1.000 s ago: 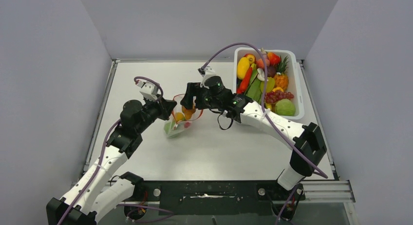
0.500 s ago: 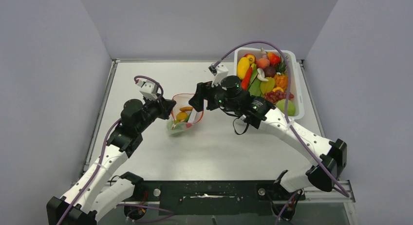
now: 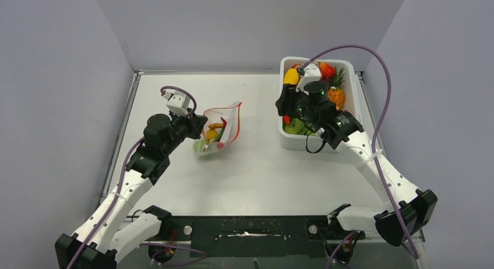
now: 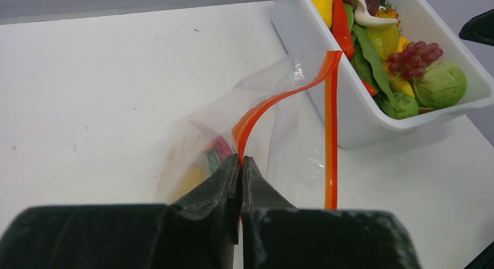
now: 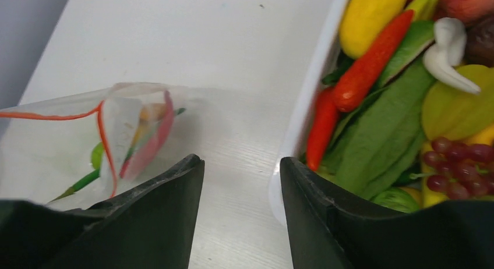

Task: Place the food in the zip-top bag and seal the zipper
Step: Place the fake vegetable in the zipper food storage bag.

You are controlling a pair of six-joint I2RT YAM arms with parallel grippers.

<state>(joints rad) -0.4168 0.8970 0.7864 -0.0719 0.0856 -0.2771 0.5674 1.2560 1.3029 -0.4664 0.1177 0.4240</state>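
Observation:
The zip-top bag (image 3: 220, 131) is held upright left of centre, mouth open, with several small green, yellow and red food pieces (image 3: 213, 133) inside. My left gripper (image 3: 200, 127) is shut on the bag's red-orange zipper (image 4: 274, 103), pinching one side of the strip at the fingertips (image 4: 240, 159). The bag also shows in the right wrist view (image 5: 134, 126). My right gripper (image 3: 284, 103) is open and empty, its jaws above the left wall of the white tub (image 5: 303, 114). A long red chili (image 5: 373, 59) lies in the tub just ahead of it.
The white tub (image 3: 353, 100) at the back right holds several toy fruits and vegetables: a yellow one (image 5: 370, 13), green leaves (image 5: 384, 129), purple grapes (image 4: 413, 55), a green cabbage (image 4: 441, 85). Grey walls close in the table on three sides.
My right gripper has left the bag's mouth and swung right to the tub's left wall, still open. The bag's free side has flopped upward. My left gripper keeps its pinch.

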